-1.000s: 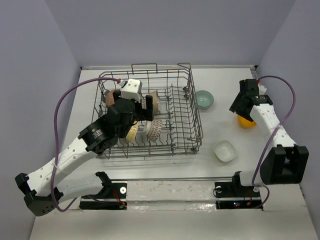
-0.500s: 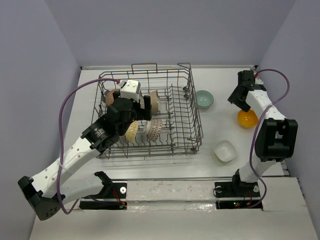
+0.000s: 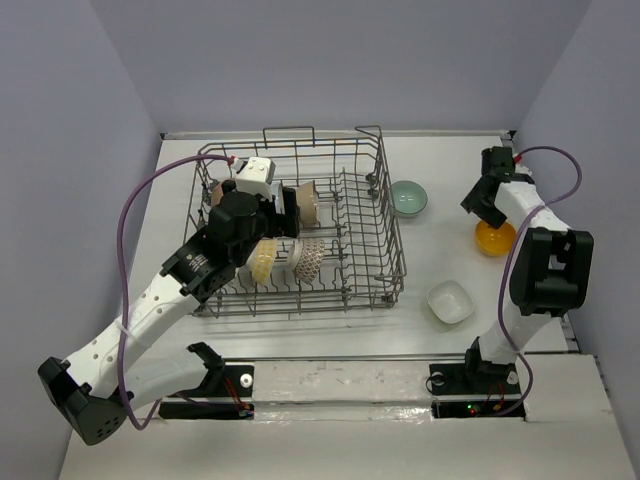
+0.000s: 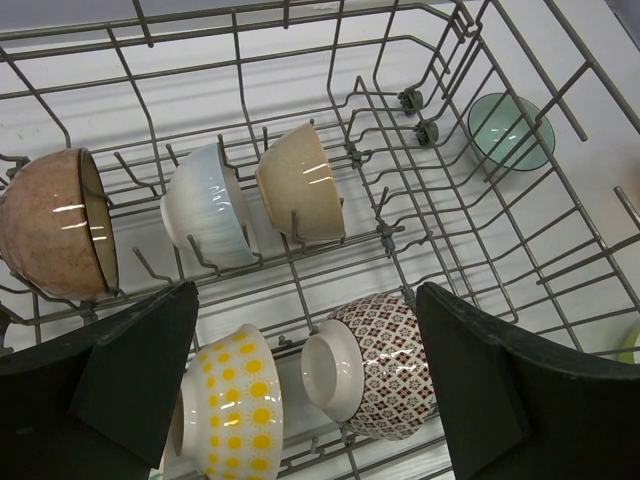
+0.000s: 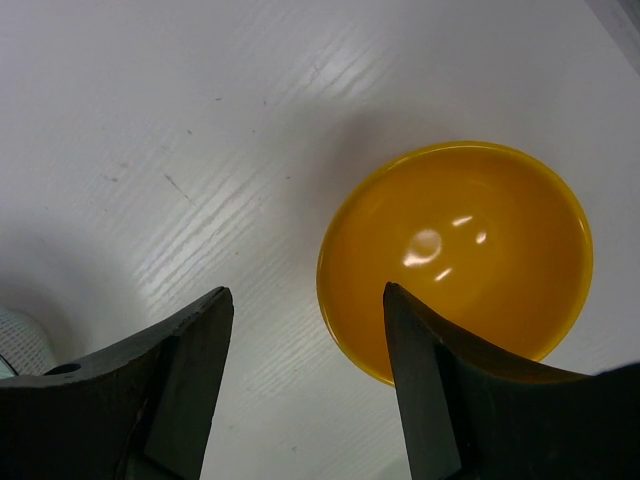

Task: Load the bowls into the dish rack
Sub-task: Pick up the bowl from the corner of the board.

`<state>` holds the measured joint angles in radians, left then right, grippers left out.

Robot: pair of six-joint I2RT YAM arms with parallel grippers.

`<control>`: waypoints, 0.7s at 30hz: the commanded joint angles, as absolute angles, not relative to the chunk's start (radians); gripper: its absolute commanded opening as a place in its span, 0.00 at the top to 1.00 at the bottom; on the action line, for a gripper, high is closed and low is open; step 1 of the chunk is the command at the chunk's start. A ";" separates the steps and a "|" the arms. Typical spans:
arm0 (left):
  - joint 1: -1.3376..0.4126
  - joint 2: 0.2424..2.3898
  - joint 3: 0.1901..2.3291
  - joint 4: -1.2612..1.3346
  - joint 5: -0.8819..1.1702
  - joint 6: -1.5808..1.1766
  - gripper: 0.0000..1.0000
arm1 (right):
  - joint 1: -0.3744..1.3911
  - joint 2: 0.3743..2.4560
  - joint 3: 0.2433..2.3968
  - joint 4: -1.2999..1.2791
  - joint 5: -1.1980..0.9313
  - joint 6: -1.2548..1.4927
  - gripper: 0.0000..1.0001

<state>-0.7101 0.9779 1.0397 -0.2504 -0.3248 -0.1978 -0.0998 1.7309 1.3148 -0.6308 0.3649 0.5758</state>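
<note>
The white surface is seen whole only from the top camera. The dish rack is set on its far left part. The left pincer is held above the rack's left half, jaws spread wide, nothing gripped.

Much of the rack's load is hidden by that arm from above. From the left wrist, five bowls are seen on edge among the tines: pinkish-brown, white and beige in the far row, yellow-dotted and brown-patterned nearer.

Three bowls are left on the surface. The pale teal bowl is just right of the rack. The squarish white bowl is recorded whole by the top view alone. The right pincer is placed over the left rim of the orange-yellow bowl, jaws partly open and empty; contact cannot be determined.
</note>
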 commanded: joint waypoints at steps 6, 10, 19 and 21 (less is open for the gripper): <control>-0.704 0.979 1.026 -0.201 -0.314 -0.192 0.01 | -0.190 1.689 1.250 -0.558 0.361 0.571 0.33; -0.701 0.986 1.028 -0.201 -0.313 -0.192 0.01 | -0.218 1.618 1.198 -0.548 0.353 0.569 0.32; -0.703 0.996 1.023 -0.201 -0.301 -0.190 0.01 | -0.252 1.453 1.065 -0.518 0.337 0.569 0.32; -0.703 1.002 1.025 -0.202 -0.295 -0.190 0.01 | -0.252 1.436 1.068 -0.528 0.334 0.571 0.32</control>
<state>-0.7055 0.9974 1.0378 -0.2497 -0.3099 -0.1978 -0.2432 1.4815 1.0660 -0.5709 0.3412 0.5728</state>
